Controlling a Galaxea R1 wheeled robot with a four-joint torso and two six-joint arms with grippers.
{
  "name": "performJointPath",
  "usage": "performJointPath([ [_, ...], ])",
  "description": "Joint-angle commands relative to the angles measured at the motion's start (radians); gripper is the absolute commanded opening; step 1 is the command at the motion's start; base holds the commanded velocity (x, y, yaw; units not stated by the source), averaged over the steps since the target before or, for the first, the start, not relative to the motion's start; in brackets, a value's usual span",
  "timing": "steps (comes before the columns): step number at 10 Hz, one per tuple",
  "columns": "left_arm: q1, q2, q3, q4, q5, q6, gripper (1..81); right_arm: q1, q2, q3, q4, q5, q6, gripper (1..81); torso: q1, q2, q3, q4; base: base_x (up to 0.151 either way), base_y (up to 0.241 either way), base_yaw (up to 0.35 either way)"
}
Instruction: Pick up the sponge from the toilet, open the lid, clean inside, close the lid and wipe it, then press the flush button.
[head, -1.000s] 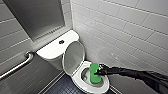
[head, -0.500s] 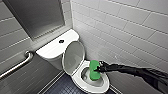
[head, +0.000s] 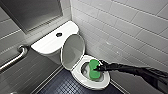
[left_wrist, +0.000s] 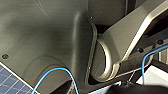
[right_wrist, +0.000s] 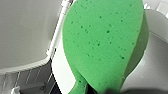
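Scrubbing inside the bowl probably goes best with steady pressure. The right gripper (head: 98, 67) is clamped on the sponge (head: 92, 71), which sits down in the toilet (head: 101, 85) beside the raised lid (head: 73, 51). Sweep along the inner wall without snagging the rim.

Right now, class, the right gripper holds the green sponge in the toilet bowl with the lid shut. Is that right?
No: the lid stands open, as the head view shows. The right gripper does hold the green sponge in the toilet bowl.
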Motion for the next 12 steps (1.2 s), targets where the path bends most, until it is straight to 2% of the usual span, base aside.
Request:
performJointPath([
  [1, 0.026, -0.001, 0.017, -0.003, 0.078, -0.001, 81.1, 0.156, 0.007, 0.016, 0.032, -0.038, 0.003, 1.0, 0.000, 0.000, 0.001, 0.000, 0.000, 0.000, 0.000],
  [5, 0.026, -0.001, 0.015, -0.005, 0.078, -0.001, 81.1, 0.180, 0.104, -0.094, 0.023, -0.050, -0.007, 1.0, 0.000, 0.000, -0.007, 0.000, 0.000, 0.000, 0.000],
  [7, 0.027, 0.000, 0.015, -0.003, 0.078, -0.001, 81.1, 0.177, 0.118, -0.102, 0.013, -0.050, -0.008, 1.0, 0.000, 0.000, -0.007, 0.000, 0.000, 0.000, 0.000],
  [8, 0.027, 0.002, 0.015, -0.003, 0.079, -0.001, 81.1, 0.179, 0.115, -0.102, 0.013, -0.050, -0.008, 1.0, 0.065, -0.100, -0.007, 0.000, 0.000, 0.000, 0.000],
  [10, 0.027, 0.002, 0.015, -0.002, 0.079, -0.001, 81.1, 0.191, 0.115, -0.107, 0.012, -0.051, -0.008, 1.0, 0.072, -0.112, -0.007, 0.000, 0.000, 0.000, 0.000],
  [12, 0.027, 0.002, 0.015, -0.002, 0.079, -0.001, 81.1, 0.197, 0.116, -0.110, 0.004, -0.051, -0.008, 1.0, 0.106, -0.167, -0.007, 0.000, 0.000, 0.000, 0.000],
])
